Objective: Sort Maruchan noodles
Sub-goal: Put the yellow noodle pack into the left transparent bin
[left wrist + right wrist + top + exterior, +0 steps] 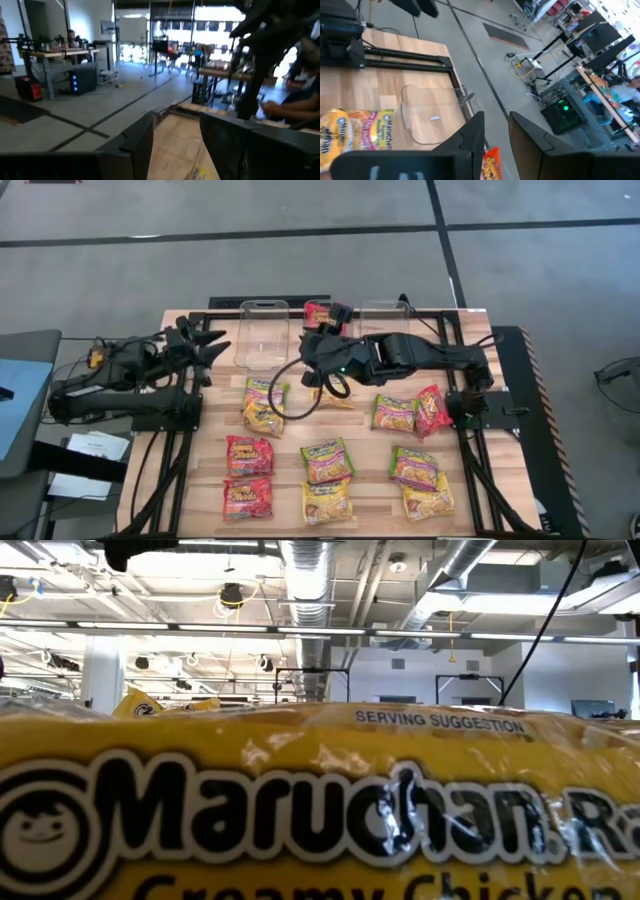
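Several Maruchan packets in yellow, red and green lie flat on the wooden table (365, 480), among them a green one (327, 460) and a red one (249, 455). One red packet (318, 311) shows at the far middle, just left of my right gripper (340, 314), and in the gap between its fingers in the right wrist view (490, 163). My right gripper (496, 132) is open, reaching toward the far edge. My left gripper (212, 346) is open and empty over the table's far left. A yellow packet (320, 810) fills the low view. My right gripper stands high above the red packet (490, 163), and its fingers do not touch it.
A clear bin (262, 335) stands at the far left of centre and another (384, 314) at the far right; the left one also shows in the right wrist view (427, 120). My right arm (420, 355) lies across the far middle. Black frame rails run along the table's sides.
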You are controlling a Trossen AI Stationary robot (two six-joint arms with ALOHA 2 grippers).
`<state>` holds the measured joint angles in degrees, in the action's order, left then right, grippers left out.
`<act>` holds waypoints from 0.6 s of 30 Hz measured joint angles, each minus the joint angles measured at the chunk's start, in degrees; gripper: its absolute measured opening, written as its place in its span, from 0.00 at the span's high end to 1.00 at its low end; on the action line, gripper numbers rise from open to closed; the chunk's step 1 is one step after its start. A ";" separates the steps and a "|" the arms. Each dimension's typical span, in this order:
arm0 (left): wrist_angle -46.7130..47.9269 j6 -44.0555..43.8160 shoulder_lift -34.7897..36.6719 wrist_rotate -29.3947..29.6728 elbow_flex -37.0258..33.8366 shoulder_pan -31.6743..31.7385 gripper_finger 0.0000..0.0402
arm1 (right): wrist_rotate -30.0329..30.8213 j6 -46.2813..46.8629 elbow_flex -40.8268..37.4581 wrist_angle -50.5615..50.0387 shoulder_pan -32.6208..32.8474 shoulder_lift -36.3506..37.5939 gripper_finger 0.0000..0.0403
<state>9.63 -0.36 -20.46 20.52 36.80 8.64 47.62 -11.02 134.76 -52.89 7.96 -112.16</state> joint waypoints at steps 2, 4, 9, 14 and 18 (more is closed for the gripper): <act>0.72 0.48 -1.95 -0.04 0.17 0.00 0.62 | 0.73 2.08 0.00 -0.93 0.47 0.00 0.72; 2.13 -0.77 -3.65 -1.95 0.17 0.02 0.62 | 0.73 4.63 0.00 -1.72 0.87 0.00 0.72; 6.88 -4.95 -7.03 -8.07 0.17 0.00 0.62 | 0.66 12.40 0.00 -4.71 2.04 0.00 0.72; 10.75 -5.34 -9.69 -12.75 0.17 0.00 0.62 | -0.56 18.31 0.00 -7.52 3.15 -0.02 0.72; 12.56 -3.38 -12.08 -16.36 0.17 0.00 0.62 | -3.18 20.66 0.00 -8.19 3.40 -0.02 0.72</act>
<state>22.19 -3.75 -32.53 4.16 36.97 8.64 44.44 9.64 134.76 -61.08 11.35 -112.18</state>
